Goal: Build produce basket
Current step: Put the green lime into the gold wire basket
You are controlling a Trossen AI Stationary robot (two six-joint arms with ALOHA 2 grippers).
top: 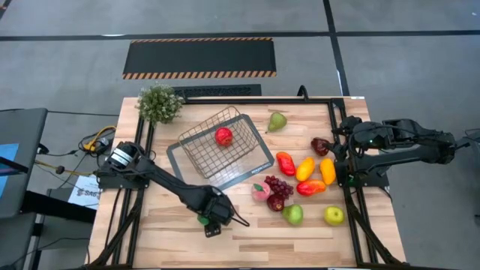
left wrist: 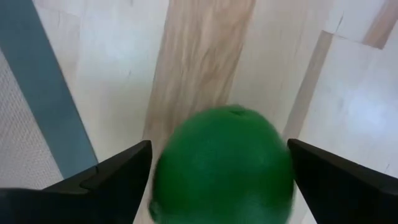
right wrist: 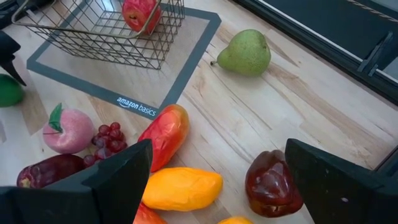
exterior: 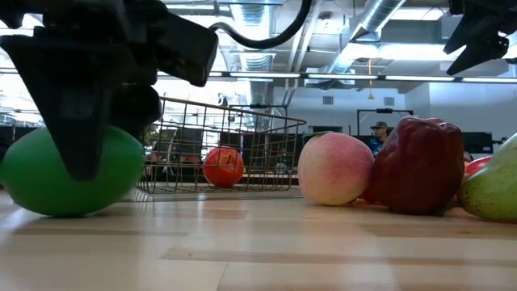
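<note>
A round green fruit (left wrist: 224, 165) sits on the wood near the table's near edge, and it shows in the low view (exterior: 48, 182) too. My left gripper (left wrist: 219, 155) is above it, open, with one finger on each side. The wire-mesh basket (top: 206, 146) stands on its grey tray (top: 259, 161) with a red apple (top: 223, 136) inside. My right gripper (right wrist: 219, 149) hovers open over the table's right side, above a dark red pepper (right wrist: 273, 180). The other produce lies loose on the wood to the right of the basket. My left gripper comes down on the green fruit from above, one finger (exterior: 81, 137) on either side of its widest part (left wrist: 168, 180). I cannot tell whether the pads touch it. The fruit rests on the table.
A green pear (top: 277, 121) lies to the right of the basket. Red, orange and yellow pieces (top: 304, 169), grapes (top: 277, 184), a peach (top: 260, 192), a green apple (top: 293, 214) and a yellow-green one (top: 334, 216) crowd the right half. A potted plant (top: 159, 103) stands at the far left corner.
</note>
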